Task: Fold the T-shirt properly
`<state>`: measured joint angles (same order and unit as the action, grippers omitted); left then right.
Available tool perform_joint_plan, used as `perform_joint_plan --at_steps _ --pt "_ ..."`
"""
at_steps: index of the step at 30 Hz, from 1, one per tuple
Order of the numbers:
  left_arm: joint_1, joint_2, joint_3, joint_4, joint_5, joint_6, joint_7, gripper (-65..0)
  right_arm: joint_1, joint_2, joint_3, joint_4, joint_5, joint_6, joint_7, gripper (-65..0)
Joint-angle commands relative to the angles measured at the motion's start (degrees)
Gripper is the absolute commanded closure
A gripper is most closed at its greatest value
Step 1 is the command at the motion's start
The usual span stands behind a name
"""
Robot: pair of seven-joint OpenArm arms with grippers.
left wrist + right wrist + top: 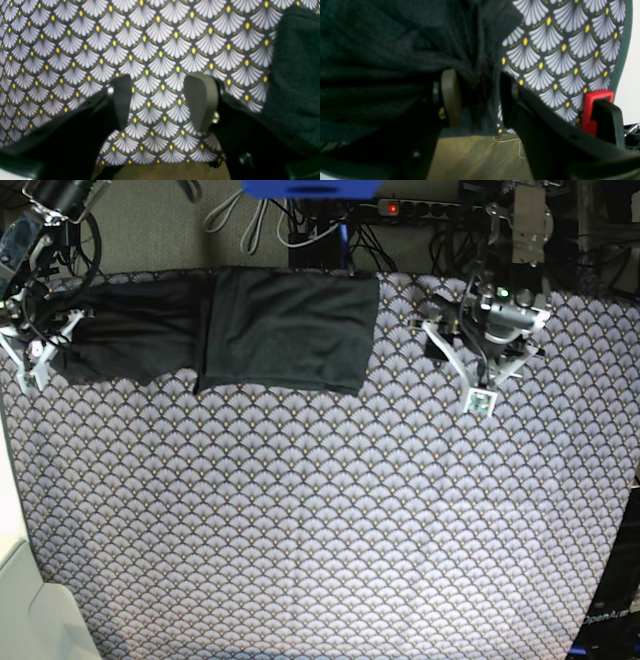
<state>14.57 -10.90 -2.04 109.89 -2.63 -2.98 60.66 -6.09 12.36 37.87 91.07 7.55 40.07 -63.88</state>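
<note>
Broadly, the tabletop [330, 510] fills most of the base view, covered by a cloth [300, 560] printed with grey scallop fans and yellow dots. At its far edge lies the shirt [285, 330], a dark charcoal slab partly folded: a wider rectangular panel sits near the middle of that edge, and a narrower dark band runs from it toward the base view's left side.

At the end of that band is the right pincer [475, 97], well above the tabletop. Its wrist view shows the two fingers standing apart with a bunched ridge of dark shirt [395, 50] running into the gap between them; one pale pad [450, 97] is just beside the fabric, though whether it presses on it I cannot tell (the folds there are dark and blurred). A red clip [595, 110] shows at the table's edge, and bare wood [475, 155] appears below the cloth's edge.

The left pincer [160, 100] is well apart from the shirt's main panel, over open patterned cloth on the base view's right. Its fingers are spread, with only the fan print visible between them and nothing in its hold. Dark fabric [295, 75] fills the right edge of its wrist view.
</note>
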Motion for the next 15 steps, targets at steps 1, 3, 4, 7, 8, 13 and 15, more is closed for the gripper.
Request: perform_joint_plan --at_steps 1,3,4,7,8,13,15 --pt "-0.19 -0.14 -0.02 1.10 0.13 0.21 -0.75 -35.6 0.42 1.13 0.42 0.67 0.05 -0.07 0.45 -28.4" --pt "-0.11 -0.14 -0.02 1.10 0.13 0.21 -0.75 -35.6 0.42 1.05 0.42 0.67 0.05 -0.07 0.45 -33.4" --pt "-0.02 -0.14 -0.02 1.10 0.13 0.21 -0.75 -35.6 0.42 1.05 0.51 0.67 0.05 -0.07 0.54 -36.0" --pt "0.16 -0.14 -0.20 1.10 0.13 0.21 -0.75 -35.6 0.42 1.05 0.51 0.67 0.05 -0.07 0.10 -41.1" --pt "0.16 -0.14 -0.20 1.10 0.13 0.21 -0.75 -35.6 0.42 1.05 0.51 0.67 0.05 -0.07 0.10 -41.3" --pt "0.16 -0.05 -0.20 1.10 0.13 0.21 -0.75 -35.6 0.07 0.96 0.51 0.67 0.05 -0.07 0.01 -41.4" --pt "0.16 0.04 -0.20 1.10 0.13 0.21 -0.75 -35.6 0.07 0.96 0.51 0.58 0.05 -0.07 0.01 -41.5"
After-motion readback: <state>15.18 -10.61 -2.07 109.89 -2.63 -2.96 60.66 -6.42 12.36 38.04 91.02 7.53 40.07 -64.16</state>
